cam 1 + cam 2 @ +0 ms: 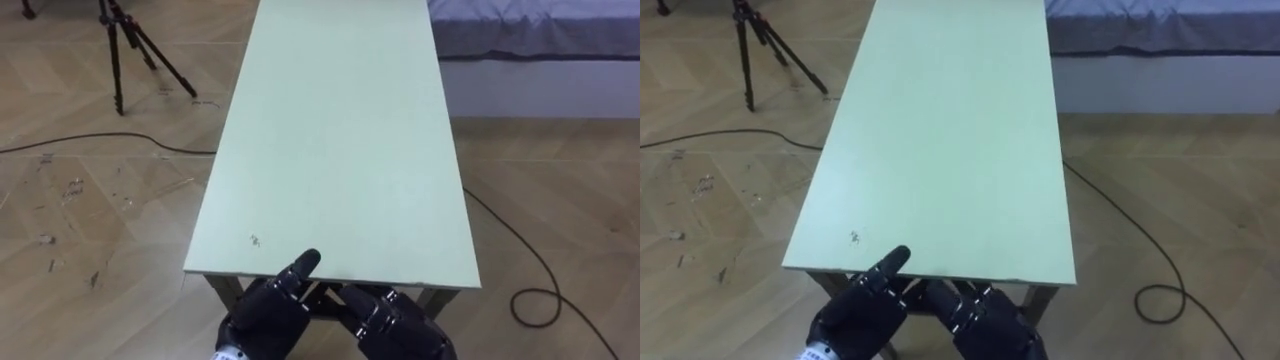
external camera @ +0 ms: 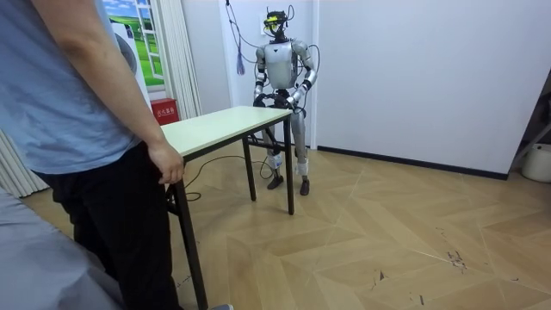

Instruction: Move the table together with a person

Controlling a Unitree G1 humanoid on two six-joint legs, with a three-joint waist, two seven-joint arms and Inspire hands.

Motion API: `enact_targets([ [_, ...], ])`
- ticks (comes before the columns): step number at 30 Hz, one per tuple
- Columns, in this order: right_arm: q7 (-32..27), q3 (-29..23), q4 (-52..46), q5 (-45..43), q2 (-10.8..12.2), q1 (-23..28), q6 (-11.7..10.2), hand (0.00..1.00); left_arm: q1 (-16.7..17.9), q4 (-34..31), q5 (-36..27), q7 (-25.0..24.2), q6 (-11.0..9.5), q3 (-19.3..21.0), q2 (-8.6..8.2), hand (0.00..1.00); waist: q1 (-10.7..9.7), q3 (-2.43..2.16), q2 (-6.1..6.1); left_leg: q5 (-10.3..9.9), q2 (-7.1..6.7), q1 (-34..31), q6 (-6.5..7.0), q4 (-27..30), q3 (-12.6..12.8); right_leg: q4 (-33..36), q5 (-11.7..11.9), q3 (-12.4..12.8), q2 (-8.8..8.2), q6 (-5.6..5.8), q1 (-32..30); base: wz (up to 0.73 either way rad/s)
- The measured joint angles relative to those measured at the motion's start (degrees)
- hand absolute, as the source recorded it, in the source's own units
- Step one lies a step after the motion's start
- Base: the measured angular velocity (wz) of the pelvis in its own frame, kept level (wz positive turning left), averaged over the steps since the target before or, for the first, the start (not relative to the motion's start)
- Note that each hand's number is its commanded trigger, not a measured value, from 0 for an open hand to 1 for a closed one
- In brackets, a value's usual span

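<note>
Table stretches between robot and a person, whose hand is at the far corner. Left robot hand and right robot hand meet the near edge, partly tucked beneath it; whether they grasp cannot be told.

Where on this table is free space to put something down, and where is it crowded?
The whole tabletop is bare, apart from a small mark near its near left corner. It is crowded only at the two short ends: the left hand and the right hand are at the near edge, and a person's hand is at the far end.
</note>
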Motion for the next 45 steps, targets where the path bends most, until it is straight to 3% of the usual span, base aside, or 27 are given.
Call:
enact_targets([
  [9,-3.8,-1.5,0.0,-0.3,-0.3,-1.7,1.3,0.0,-2.3,-0.3,-2.1,6.0,1.5,2.6,0.78,0.0,1.1,0.31,-0.56,0.0,0.04,0.4,0.01,0.0,-0.1,0.8,0.0,0.4,0.01,-0.03,-0.1,-0.02],
  [15,-6.0,-3.4,0.5,4.2,-0.4,-1.7,2.6,0.0,-3.4,2.7,-3.3,9.2,2.5,8.8,0.74,0.0,1.2,0.34,-0.23,0.0,0.13,1.5,0.03,0.0,0.1,0.8,0.1,0.4,0.07,-0.13,0.9,-0.01],
  [20,-7.0,-5.2,0.7,5.8,0.1,-1.6,3.9,0.0,-4.2,5.2,-3.4,9.1,3.4,10.0,-0.56,0.0,1.1,0.44,0.15,0.0,0.15,2.1,0.02,0.0,0.3,0.9,0.1,0.6,0.09,-0.14,1.3,-0.01],
  [24,-9.2,-9.7,2.3,10.7,2.3,-1.6,3.8,0.0,-4.9,7.6,-3.3,9.0,4.9,11.6,-1.85,0.0,1.2,0.28,0.39,0.0,0.15,2.4,0.02,0.0,0.5,0.9,0.1,1.1,0.18,-0.14,1.0,-0.03],
  [29,-11.2,-10.2,2.0,17.9,2.7,-1.4,4.6,0.0,-5.1,8.7,-3.3,9.1,6.7,13.5,-2.83,0.0,1.3,0.18,0.43,0.0,0.17,2.3,0.02,0.0,0.7,0.9,0.1,1.4,0.23,-0.18,0.8,-0.03],
  [38,-13.4,-10.9,1.4,18.4,3.1,-1.4,5.1,0.0,-5.1,8.8,-3.3,10.4,8.5,15.9,-4.71,0.0,1.3,-0.09,0.55,0.0,0.16,2.3,0.02,0.0,0.6,1.0,0.1,1.4,0.25,-0.21,0.8,0.0],
  [42,-14.1,-11.6,1.3,18.4,3.8,-1.3,5.6,0.0,-5.1,8.8,-3.3,10.9,8.6,16.0,-4.75,0.0,1.3,-0.23,0.62,0.0,0.16,2.4,0.02,0.0,0.6,1.0,0.2,1.4,0.26,-0.22,0.8,0.0],
  [43,-14.4,-11.8,1.3,18.4,4.0,-1.3,5.6,0.0,-5.1,8.8,-3.3,11.0,8.7,16.0,-4.75,0.18,1.3,-0.25,0.63,0.0,0.16,2.4,0.02,0.0,0.6,1.0,0.2,1.4,0.26,-0.22,0.9,0.0],
  [44,-14.5,-11.9,1.3,18.4,4.1,-1.3,5.6,0.0,-5.1,8.8,-3.3,11.1,8.8,16.0,-4.76,0.5,1.3,-0.25,0.63,0.0,0.16,2.4,0.02,0.0,0.6,1.0,0.2,1.4,0.26,-0.23,0.9,0.0],
  [45,-14.6,-12.0,1.3,18.4,4.3,-1.3,5.6,0.17,-5.1,8.8,-3.3,11.1,8.8,16.0,-4.76,1.0,1.3,-0.25,0.63,0.0,0.17,2.4,0.02,0.0,0.6,1.0,0.2,1.4,0.26,-0.24,0.9,0.0],
])
